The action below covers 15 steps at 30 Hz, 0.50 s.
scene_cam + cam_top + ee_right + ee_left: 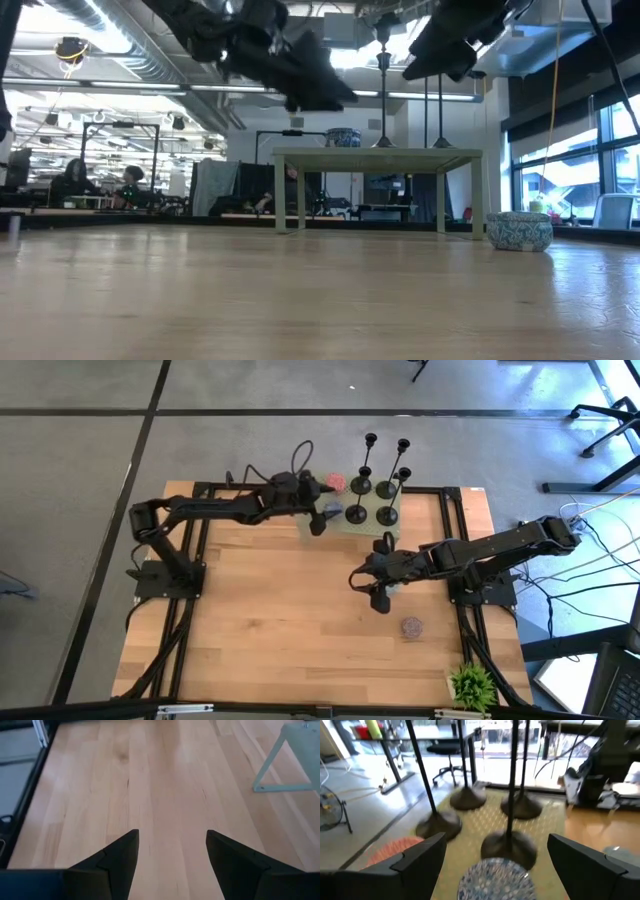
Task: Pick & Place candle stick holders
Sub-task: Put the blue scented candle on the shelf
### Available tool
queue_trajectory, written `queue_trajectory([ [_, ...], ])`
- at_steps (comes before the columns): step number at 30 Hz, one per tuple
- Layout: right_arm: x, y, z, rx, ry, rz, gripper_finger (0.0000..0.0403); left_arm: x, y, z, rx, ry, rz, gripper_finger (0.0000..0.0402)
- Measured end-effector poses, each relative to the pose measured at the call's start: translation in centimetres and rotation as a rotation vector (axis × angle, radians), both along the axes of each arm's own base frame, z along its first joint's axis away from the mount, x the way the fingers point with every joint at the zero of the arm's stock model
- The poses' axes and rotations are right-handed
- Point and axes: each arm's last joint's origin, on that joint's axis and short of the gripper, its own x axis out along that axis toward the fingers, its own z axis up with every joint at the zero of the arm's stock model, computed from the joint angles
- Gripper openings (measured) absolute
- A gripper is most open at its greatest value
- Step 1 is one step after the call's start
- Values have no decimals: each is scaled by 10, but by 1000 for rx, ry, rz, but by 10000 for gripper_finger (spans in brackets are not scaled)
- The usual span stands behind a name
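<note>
Black candle stick holders (376, 485), four of them, stand upright in a tight two-by-two cluster on a small pale raised stand (362, 518) at the far edge of the wooden desk (270, 620); round bases flat, thin stems vertical, none touching a gripper. Grouping on the stand reads as the place end of the task, judged from the layout alone. Left gripper (318, 518) sits at the stand's near-left corner, fingers (415, 857) spread wide with nothing between them; a blue-and-white patterned round object (495, 879) lies just ahead of it on the stand, nearest holder's base (509, 847) just beyond. Wide fingers and the free-standing stems suggest a release posture rather than a grasp. Right gripper (378, 592) hovers over bare desk, well apart from the stand, fingers (117, 852) partly apart and empty, so that arm looks to be waiting clear of the work. Small patterned bowl (411, 627) rests on the desk near the right arm. Pink round object (335, 482) on the stand, identity unclear. Green plant (472, 685) at the near right corner. People visible in the room beyond, low view.
</note>
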Motion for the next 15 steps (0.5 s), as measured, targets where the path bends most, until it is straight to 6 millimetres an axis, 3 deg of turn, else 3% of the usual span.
queue_trajectory([
  [10,3,0,5,42,-62,-42,236,-50,-36,70,13,-44,-101,345],
  [15,5,-7,7,-50,-95,-141,236,-79,-52,92,41,-21,-121,345],
])
